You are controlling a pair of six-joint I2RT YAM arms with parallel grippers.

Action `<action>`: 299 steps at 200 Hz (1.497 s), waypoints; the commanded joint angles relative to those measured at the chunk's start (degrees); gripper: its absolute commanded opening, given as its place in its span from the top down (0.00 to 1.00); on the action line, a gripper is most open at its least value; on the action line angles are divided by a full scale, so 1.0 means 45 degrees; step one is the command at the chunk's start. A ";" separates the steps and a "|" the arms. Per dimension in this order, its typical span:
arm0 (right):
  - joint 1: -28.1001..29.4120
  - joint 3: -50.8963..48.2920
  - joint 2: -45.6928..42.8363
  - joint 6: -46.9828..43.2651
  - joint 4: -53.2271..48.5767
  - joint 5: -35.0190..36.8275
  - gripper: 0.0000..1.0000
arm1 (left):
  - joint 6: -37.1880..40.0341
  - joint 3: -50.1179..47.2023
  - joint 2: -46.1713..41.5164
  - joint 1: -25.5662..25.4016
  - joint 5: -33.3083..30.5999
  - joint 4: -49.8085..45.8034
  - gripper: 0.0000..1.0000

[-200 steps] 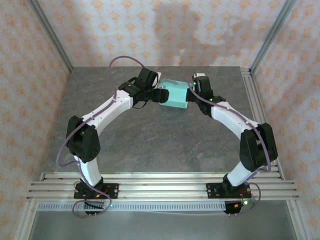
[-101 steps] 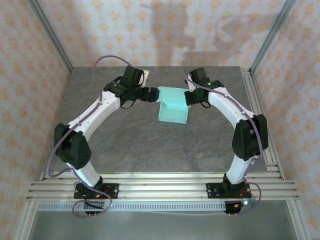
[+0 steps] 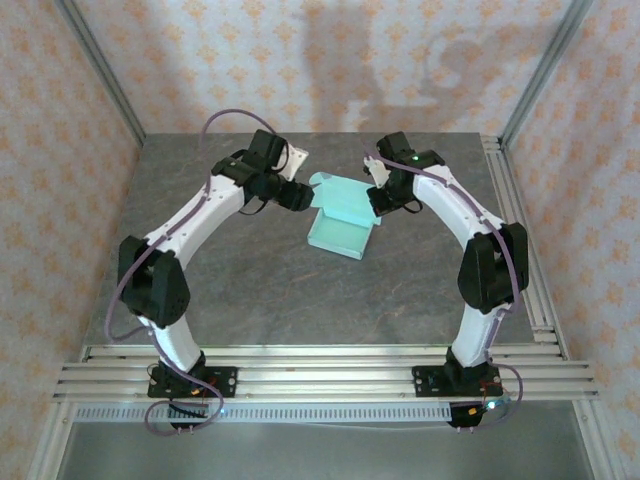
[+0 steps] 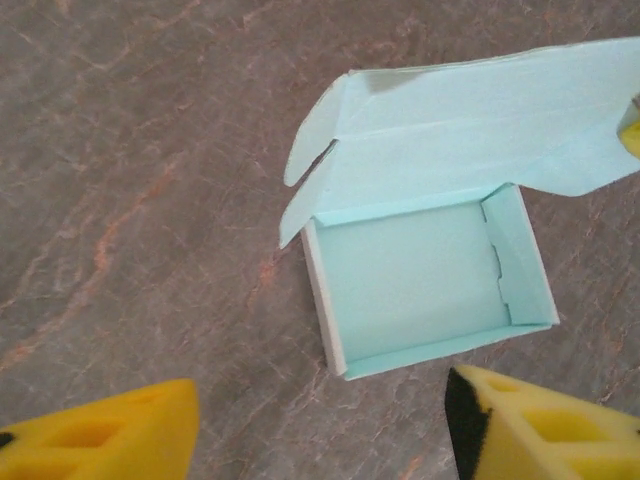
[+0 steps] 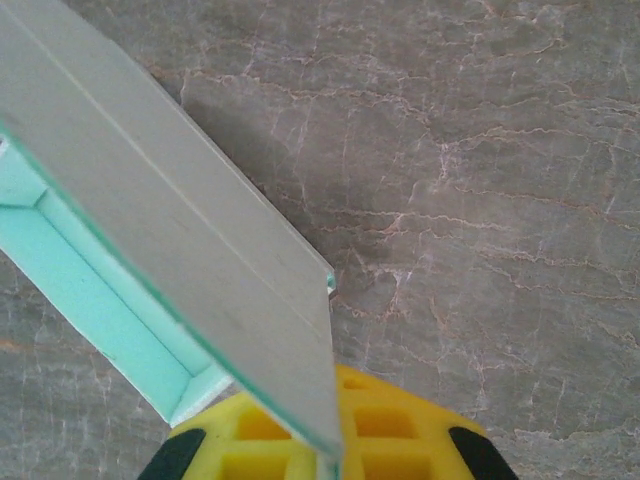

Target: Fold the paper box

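Looking down from the top external view, the paper box [image 3: 338, 232] is seen on the far middle of the grey surface [image 3: 250, 290], between the two arms, with its tray already formed and its lid [image 3: 345, 193] raised and not yet closed. The left pincer [image 3: 298, 196] is placed just beside the box's left side, and the right pincer [image 3: 380, 200] is set at the lid's right edge. In the left wrist view, the tray is shown open and empty, its walls standing and one side flap folded in against a wall. The lid is spread beyond it, with a rounded tab at one end left loose. The left pincer's yellow fingertips [image 4: 100, 435] are held well apart over bare surface near the box, and nothing is gripped by them. In the right wrist view, the lid panel is seen clamped between the right pincer's closed pads [image 5: 380, 440]. The forming of the tray is judged done; the lid is left to be brought down and its tabs tucked in.
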 commanded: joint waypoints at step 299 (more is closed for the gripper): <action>-0.0225 0.1270 0.0716 -0.1914 -0.1499 -0.1043 1.00 | 0.6095 0.4300 0.4258 0.0829 0.3266 -0.3921 0.73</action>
